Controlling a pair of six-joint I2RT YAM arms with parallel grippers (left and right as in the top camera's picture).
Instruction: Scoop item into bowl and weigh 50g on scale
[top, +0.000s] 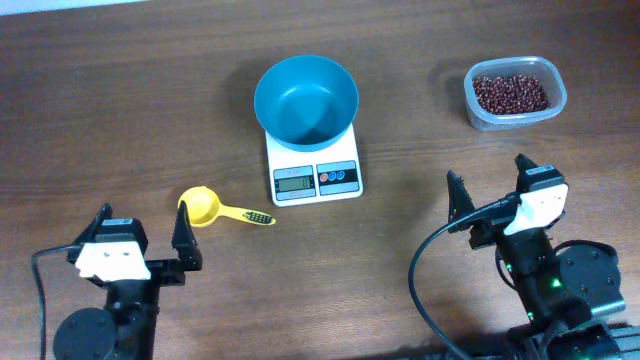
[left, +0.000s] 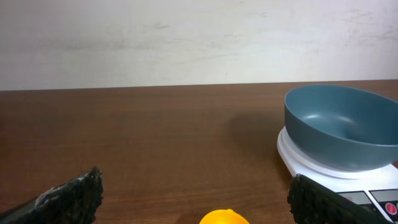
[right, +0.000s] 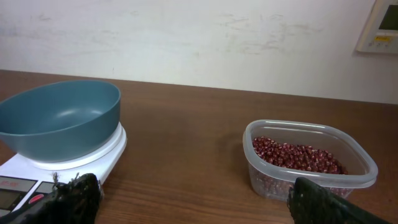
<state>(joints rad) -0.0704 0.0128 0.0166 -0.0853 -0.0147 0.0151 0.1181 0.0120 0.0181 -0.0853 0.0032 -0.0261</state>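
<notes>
The blue bowl (top: 306, 98) sits empty on the white scale (top: 314, 176) at the table's middle back; both also show in the left wrist view (left: 341, 124) (left: 323, 172) and the right wrist view (right: 59, 115) (right: 74, 163). The red-brown beans (top: 510, 93) fill a clear tub (top: 552, 78) at the back right, also seen in the right wrist view (right: 297, 157). A yellow scoop (top: 205, 209) lies left of the scale; its top shows in the left wrist view (left: 225, 218). My left gripper (top: 143, 230) is open and empty near the scoop. My right gripper (top: 492, 182) is open and empty, in front of the tub.
The scoop's handle (top: 250, 215) points right toward the scale. Bare brown wood lies between the scale and the tub. A pale wall stands behind the table, with a small panel (right: 380, 26) at its right.
</notes>
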